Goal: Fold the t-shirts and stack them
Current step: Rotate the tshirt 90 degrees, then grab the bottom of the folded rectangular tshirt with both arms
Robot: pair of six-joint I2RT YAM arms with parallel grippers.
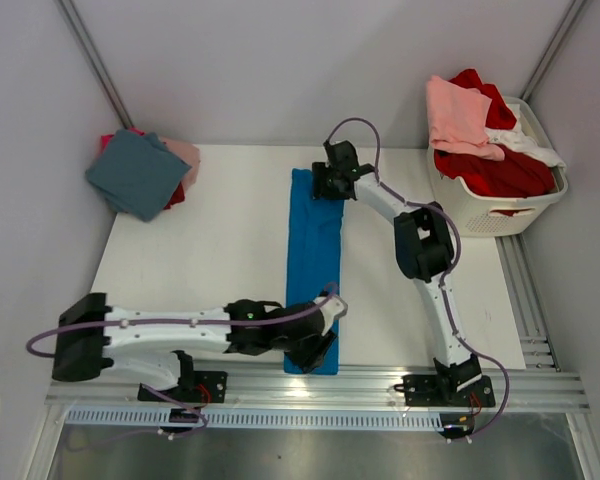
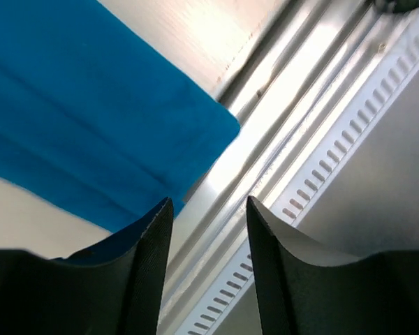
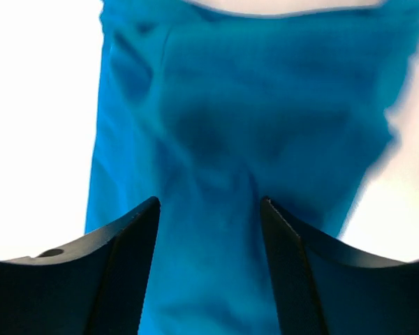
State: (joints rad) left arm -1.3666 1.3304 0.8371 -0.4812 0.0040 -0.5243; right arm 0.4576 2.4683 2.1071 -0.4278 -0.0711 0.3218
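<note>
A bright blue t-shirt (image 1: 313,250) lies folded into a long narrow strip down the middle of the white table (image 1: 200,260). My left gripper (image 1: 320,350) hovers at its near end, by the corner. In the left wrist view the gripper (image 2: 209,202) is open with only the rail showing in the gap, and the blue corner (image 2: 91,118) lies to the left. My right gripper (image 1: 330,188) is at the strip's far end. Its wrist view shows it (image 3: 209,202) open over rumpled blue cloth (image 3: 251,125). Nothing is held.
At the back left corner sits a folded stack with a dusty teal t-shirt (image 1: 137,173) on top and pink (image 1: 185,152) and red under it. A white laundry basket (image 1: 490,215) at back right holds red (image 1: 500,170), pink (image 1: 458,115) and white cloth. A metal rail (image 1: 380,385) runs along the near edge.
</note>
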